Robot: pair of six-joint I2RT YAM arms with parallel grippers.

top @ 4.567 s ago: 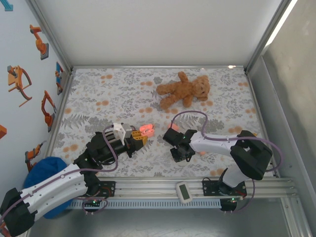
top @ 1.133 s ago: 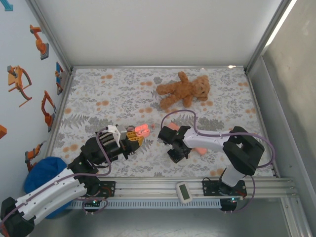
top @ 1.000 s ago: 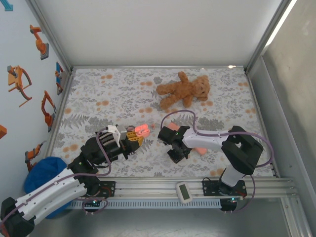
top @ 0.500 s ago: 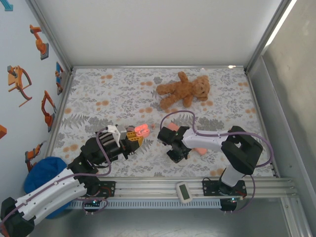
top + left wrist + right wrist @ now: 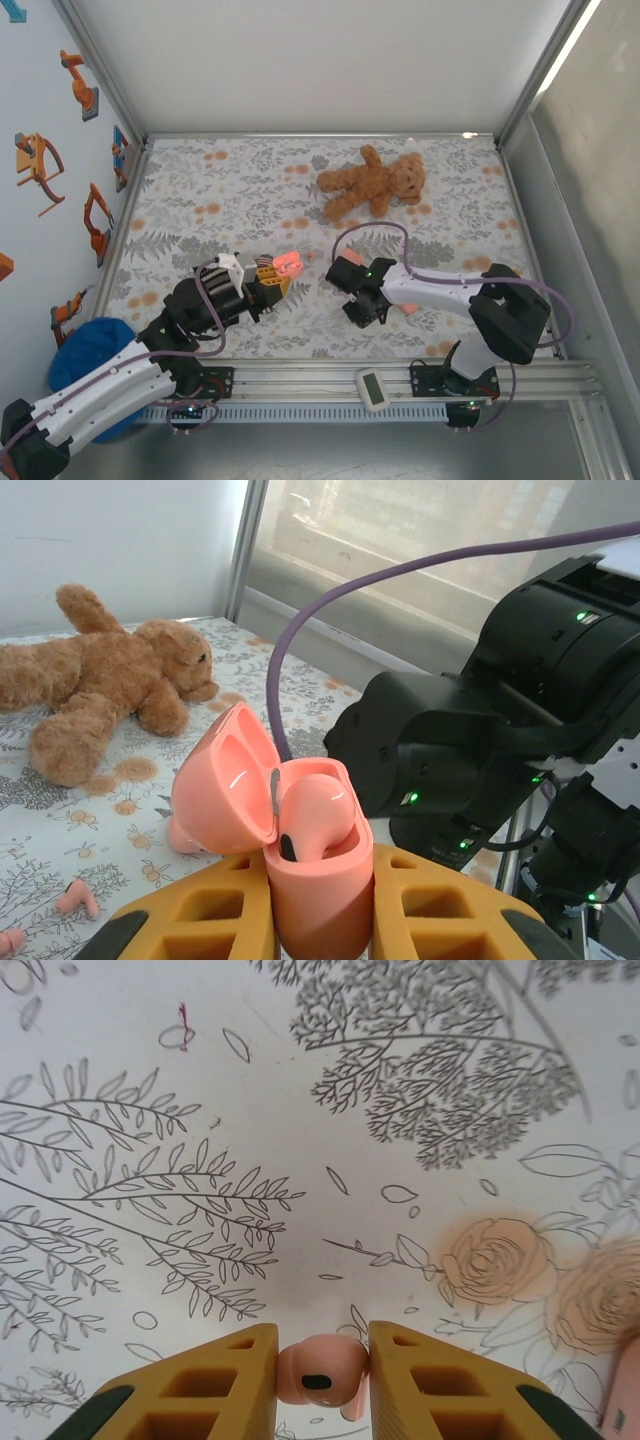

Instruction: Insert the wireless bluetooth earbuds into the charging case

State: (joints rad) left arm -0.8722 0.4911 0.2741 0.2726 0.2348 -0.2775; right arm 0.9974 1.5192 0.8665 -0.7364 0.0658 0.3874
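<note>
A pink earbud (image 5: 320,1372) is pinched between the jaws of the right gripper (image 5: 322,1348) at the bottom centre of the right wrist view, with the floral cloth (image 5: 300,1110) behind it. At the lower centre of the left wrist view, the left gripper (image 5: 320,865) clamps the open charging case (image 5: 318,920), which has a second earbud (image 5: 315,815) seated inside

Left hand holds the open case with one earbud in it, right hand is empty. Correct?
Not quite. The right hand isn't empty: the right wrist view shows a second earbud pinched in it. The left hand does hold the open case with one earbud in it.
</note>
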